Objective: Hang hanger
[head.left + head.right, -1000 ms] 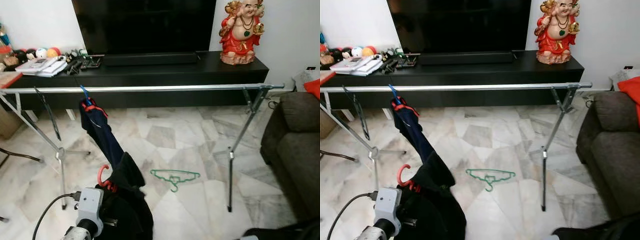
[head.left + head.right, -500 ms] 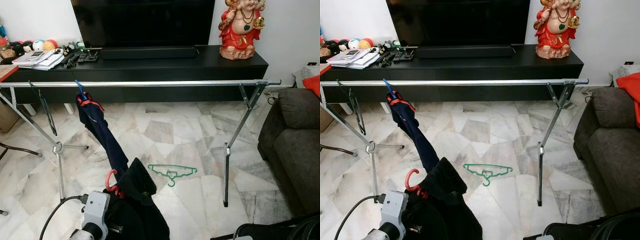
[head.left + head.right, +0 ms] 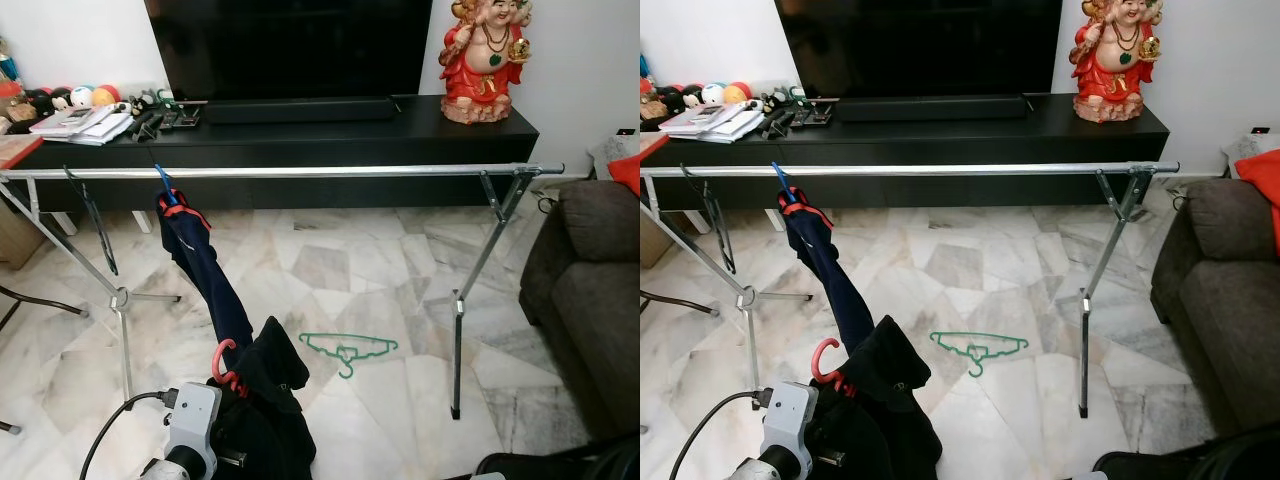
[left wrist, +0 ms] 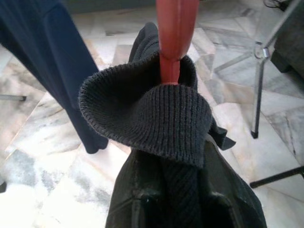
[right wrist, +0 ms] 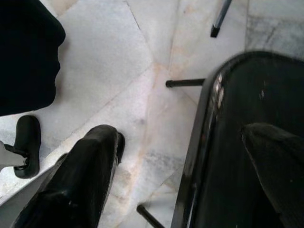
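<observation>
Left tool (image 4: 173,209) grips the dark-garmented red hanger (image 3: 222,358) low at near left, well short of the rail (image 3: 300,172), so hanging remains outstanding; right tool (image 5: 166,156) stands open, idle.

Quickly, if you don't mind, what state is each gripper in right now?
Left gripper: shut on the red hanger, which carries a dark knit garment.
Right gripper: open, holding nothing, idle above the marble floor.

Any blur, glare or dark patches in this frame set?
Both eye views are sharp and evenly lit, with soft sheen on the marble floor. Left wrist view: the red hanger is slightly soft up close. Right wrist view: the right claw is near-black, showing little detail.
</observation>
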